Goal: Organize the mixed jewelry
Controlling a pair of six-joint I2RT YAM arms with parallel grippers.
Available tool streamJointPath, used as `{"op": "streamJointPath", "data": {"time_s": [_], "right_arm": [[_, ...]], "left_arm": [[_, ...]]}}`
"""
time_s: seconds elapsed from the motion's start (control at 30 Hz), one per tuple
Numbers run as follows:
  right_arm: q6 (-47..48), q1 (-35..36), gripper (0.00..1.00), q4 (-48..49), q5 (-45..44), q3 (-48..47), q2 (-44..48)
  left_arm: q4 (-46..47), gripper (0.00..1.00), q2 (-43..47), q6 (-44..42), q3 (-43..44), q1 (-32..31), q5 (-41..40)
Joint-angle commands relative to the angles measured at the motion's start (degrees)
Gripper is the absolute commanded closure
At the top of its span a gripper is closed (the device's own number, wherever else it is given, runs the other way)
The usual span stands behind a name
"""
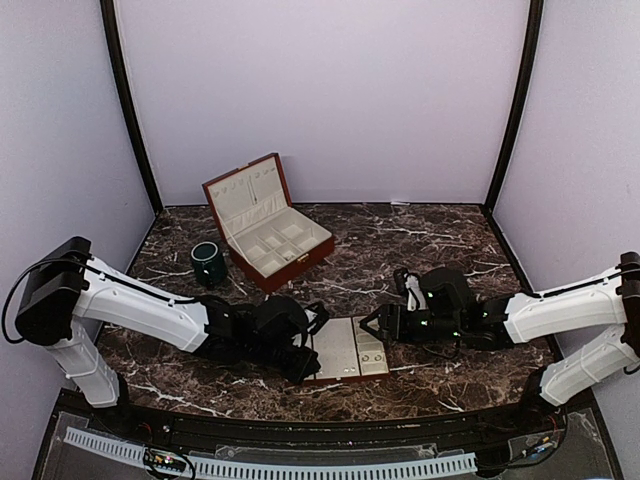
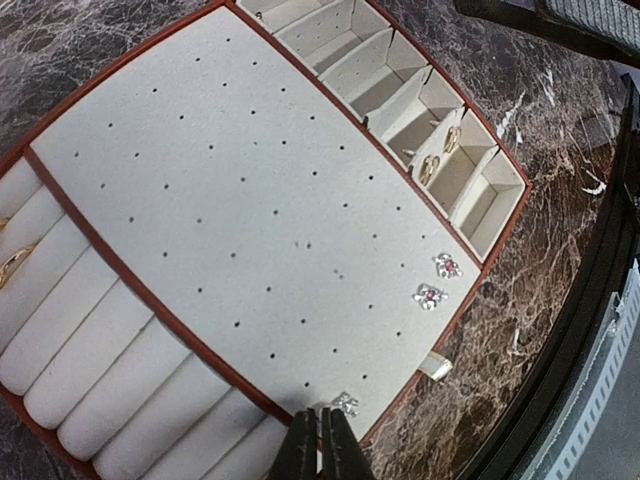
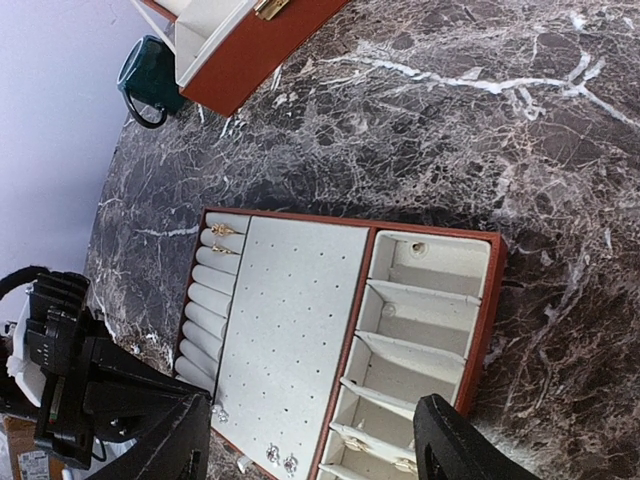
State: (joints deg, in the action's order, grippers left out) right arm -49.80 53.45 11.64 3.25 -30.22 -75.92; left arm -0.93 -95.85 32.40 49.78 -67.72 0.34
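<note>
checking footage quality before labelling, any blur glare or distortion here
Top external: even light, no glare, near table edge looks bowed, tray tiny. Left wrist: tray and flower studs sharp, left hand dark at the bottom. Right wrist: tilted, tray crisp, right hand a dark silhouette.

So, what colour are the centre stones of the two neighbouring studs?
Pinkish red; the two studs show best in the left wrist view.

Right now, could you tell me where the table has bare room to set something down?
The widest bare marble is at the back right, between the wooden box and the right wall. The front middle is crowded: tray, left tool and right tool meet there. The cup sits left of the box.
</note>
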Motion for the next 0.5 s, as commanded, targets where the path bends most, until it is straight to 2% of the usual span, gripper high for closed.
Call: {"op": "streamJointPath", "data": {"time_s": [0.0,0.13,0.4,0.47], "right_arm": [[0.3,-0.2,0.29,2.7,0.3,-0.4,-0.4],[0.1,-0.2,0.29,2.7,0.3,-0.4,-0.1],[1.4,-0.2,0.29,1.3,-0.6,-1.5,0.2],[1.5,-0.1,0.29,1.1,-0.8,-1.6,0.3]], "left_arm": [[0.3,0.94,-0.2,0.4,0.6,0.0,0.7],[-0.3,0.92,1.3,0.6,0.5,0.0,-0.3],[-3.4,0.60,10.6,2.7,-1.8,0.1,-4.5],[-5.5,0.55,13.0,5.3,-3.3,0.1,-5.4]]}}
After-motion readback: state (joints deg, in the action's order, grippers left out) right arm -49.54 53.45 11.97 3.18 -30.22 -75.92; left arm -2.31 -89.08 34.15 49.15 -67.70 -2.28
